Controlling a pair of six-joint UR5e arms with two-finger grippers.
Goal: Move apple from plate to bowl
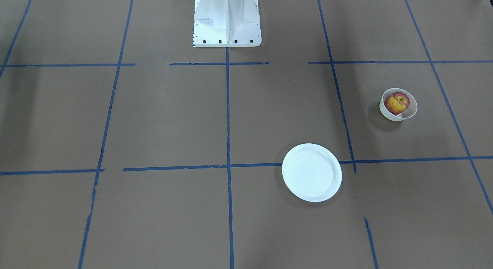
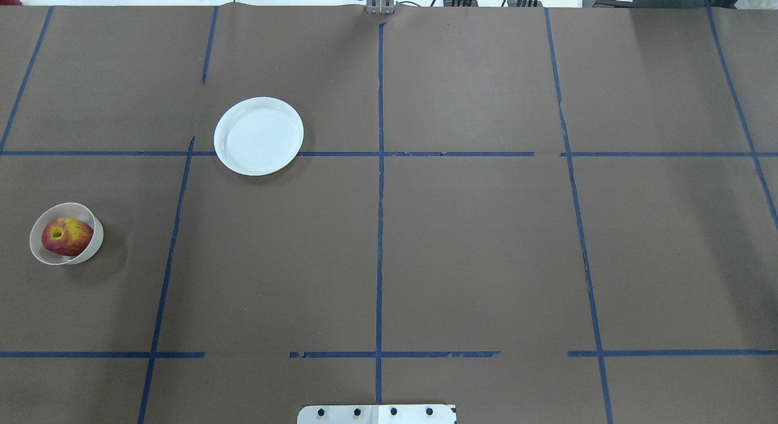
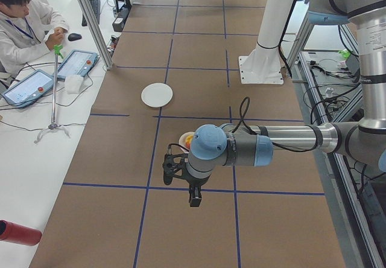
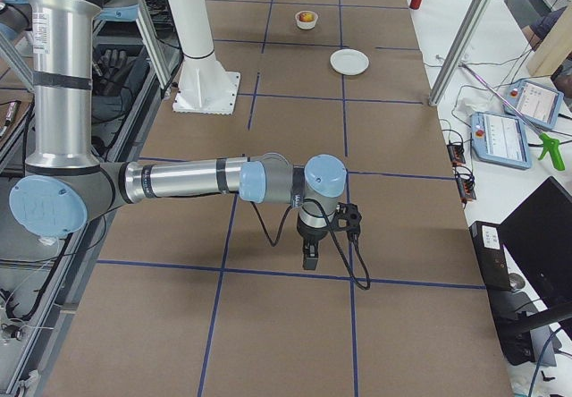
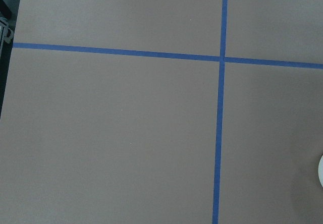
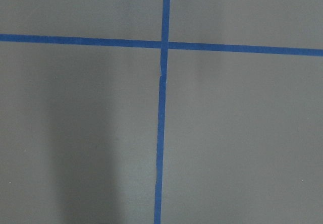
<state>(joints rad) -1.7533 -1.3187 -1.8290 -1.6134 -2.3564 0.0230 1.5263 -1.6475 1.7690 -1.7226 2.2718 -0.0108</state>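
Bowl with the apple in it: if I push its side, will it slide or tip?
Probably slides: the apple nearly fills the bowl, weighing it down. Its thin walls look light, so a high push might tip it. The apple probably won't roll out.

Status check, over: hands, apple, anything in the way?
Left hand, right hand: above the table, open or shut unreadable. Small red-yellow apple sits in deep cream bowl; flat white plate bare. No obstruction seen.

Silver-tubed arms (image 4: 179, 181) with pale-blue joint caps (image 3: 207, 142), black cables (image 3: 240, 114), white bolted pedestal (image 1: 227, 18).
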